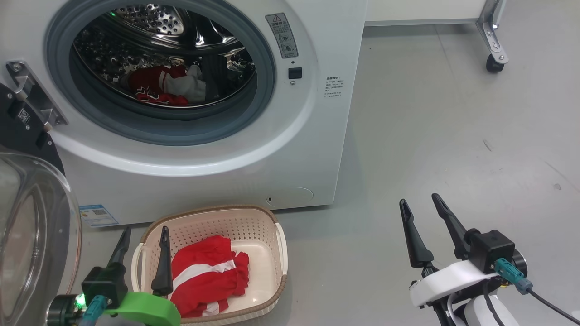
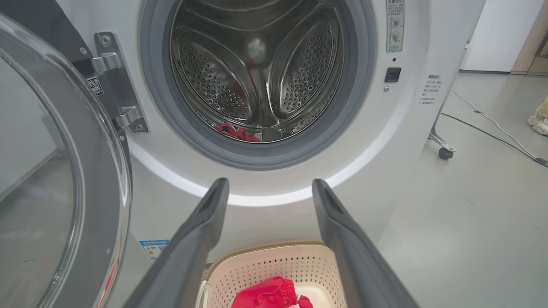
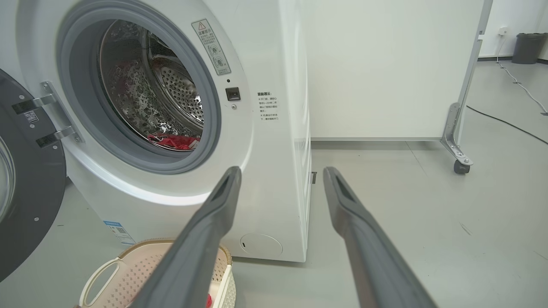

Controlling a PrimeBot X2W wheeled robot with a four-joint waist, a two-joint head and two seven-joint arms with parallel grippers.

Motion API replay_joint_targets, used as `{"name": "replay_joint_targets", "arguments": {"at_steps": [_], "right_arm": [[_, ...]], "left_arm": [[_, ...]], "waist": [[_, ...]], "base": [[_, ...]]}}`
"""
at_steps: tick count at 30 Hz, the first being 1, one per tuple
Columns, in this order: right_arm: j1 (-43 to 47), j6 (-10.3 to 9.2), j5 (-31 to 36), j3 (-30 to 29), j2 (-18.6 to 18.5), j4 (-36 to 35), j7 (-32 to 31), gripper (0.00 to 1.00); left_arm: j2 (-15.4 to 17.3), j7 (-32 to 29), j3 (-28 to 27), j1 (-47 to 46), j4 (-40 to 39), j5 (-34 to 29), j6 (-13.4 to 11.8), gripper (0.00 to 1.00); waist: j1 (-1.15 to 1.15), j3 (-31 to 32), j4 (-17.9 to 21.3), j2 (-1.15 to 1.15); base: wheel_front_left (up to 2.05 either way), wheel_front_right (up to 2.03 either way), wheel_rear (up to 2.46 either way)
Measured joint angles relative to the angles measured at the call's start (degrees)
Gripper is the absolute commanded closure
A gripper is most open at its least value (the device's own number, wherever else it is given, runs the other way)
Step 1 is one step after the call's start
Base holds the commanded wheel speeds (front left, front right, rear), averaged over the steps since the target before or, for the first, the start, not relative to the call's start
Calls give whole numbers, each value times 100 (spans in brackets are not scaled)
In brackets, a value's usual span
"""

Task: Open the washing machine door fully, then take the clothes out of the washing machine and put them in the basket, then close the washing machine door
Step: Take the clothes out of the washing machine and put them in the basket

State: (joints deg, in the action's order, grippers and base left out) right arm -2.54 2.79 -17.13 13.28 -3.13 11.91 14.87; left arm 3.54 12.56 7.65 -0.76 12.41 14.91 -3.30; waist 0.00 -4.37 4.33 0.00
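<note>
The clothes [image 1: 165,86] lay bunched low inside the washing machine [image 1: 312,149], spread crosswise, above and ahead of my left pincer [image 1: 145,230], the nearer one, gaping empty over the basket [image 1: 217,227] at the machine's foot; my right pincer [image 1: 419,199] gaped empty too.

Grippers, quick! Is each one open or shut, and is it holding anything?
Left gripper: open, holding nothing.
Right gripper: open, holding nothing.

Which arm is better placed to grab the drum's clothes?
Probably left: the left fingers hang open over the basket, facing the clothes in the drum; the right fingers aim at the washing machine's corner.
</note>
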Motion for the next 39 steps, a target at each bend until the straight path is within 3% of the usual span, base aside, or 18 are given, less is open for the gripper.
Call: {"name": "replay_joint_targets", "arguments": {"at_steps": [28,39], "right_arm": [[100,-49,15,12,12,-135,0,0],[91,-49,22,60,25,-365,0,0]], "left_arm": [[15,-466,22,549,-1099,-56,-156,0],[18,-595,1,493,-1468,-40,-177,0]], "waist": [[0,-89,13,0],[0,-463,59,0]], "base": [[0,0,0],[0,0,0]]}}
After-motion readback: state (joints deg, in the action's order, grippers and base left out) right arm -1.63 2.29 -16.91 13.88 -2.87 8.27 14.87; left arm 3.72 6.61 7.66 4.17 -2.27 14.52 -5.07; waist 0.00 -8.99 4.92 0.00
